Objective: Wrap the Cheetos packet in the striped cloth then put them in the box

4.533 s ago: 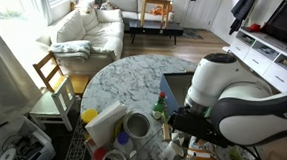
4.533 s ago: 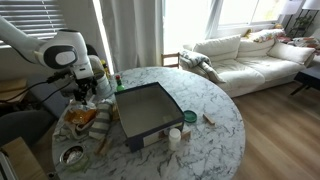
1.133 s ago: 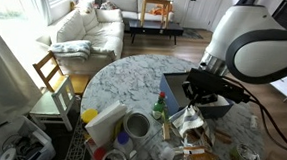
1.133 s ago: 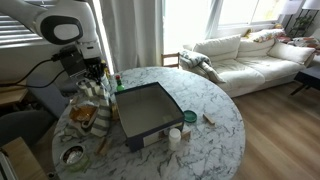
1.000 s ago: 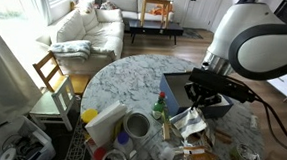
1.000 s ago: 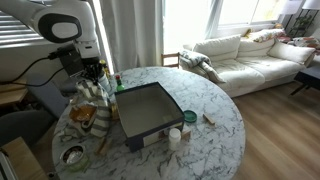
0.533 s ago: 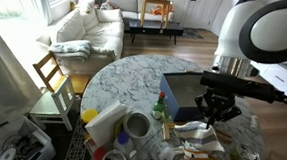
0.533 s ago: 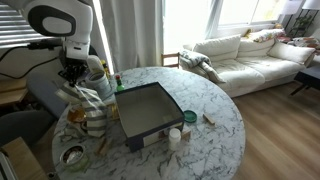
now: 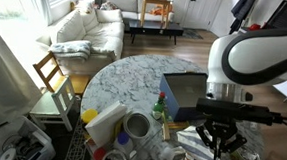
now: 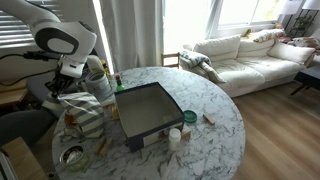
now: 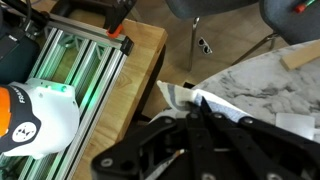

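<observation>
The tool is pinching the striped cloth, which is lifted at one end, the rest still on the table. Wrapping seems unfinished; the Cheetos packet is partly hidden under the cloth. The box beside the tool lies empty.

striped cloth: grey-white stripes | table: white marble, grey veins | box: dark blue | sofa: cream
</observation>
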{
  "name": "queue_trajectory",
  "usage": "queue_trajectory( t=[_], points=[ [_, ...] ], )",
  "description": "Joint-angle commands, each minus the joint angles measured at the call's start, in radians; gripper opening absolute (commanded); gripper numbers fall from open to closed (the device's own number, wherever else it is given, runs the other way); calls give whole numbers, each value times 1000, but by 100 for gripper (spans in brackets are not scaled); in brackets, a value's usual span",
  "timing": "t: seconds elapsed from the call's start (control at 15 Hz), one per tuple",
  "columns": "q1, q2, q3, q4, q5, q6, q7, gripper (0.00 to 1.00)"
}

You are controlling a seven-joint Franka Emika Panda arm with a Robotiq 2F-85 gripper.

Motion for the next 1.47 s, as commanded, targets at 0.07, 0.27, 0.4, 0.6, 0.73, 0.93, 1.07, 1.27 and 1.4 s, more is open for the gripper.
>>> queue_trajectory(
  t=[0.07,0.27,0.4,0.6,0.73,0.93,1.07,1.27,1.4],
  points=[
    [17,87,22,-20,68,-1,-39,1],
    [33,136,40,-18,73,3,-48,1],
    [43,175,47,-11,52,-22,-36,1],
    [55,231,53,1,37,-84,-34,1],
    [63,267,52,7,38,-105,-31,1],
    [74,310,51,13,49,-77,-31,1],
    [84,338,52,21,43,-55,-16,1],
    [93,347,48,36,33,-40,-11,29],
    [98,334,47,49,22,-37,-4,32]
  ],
)
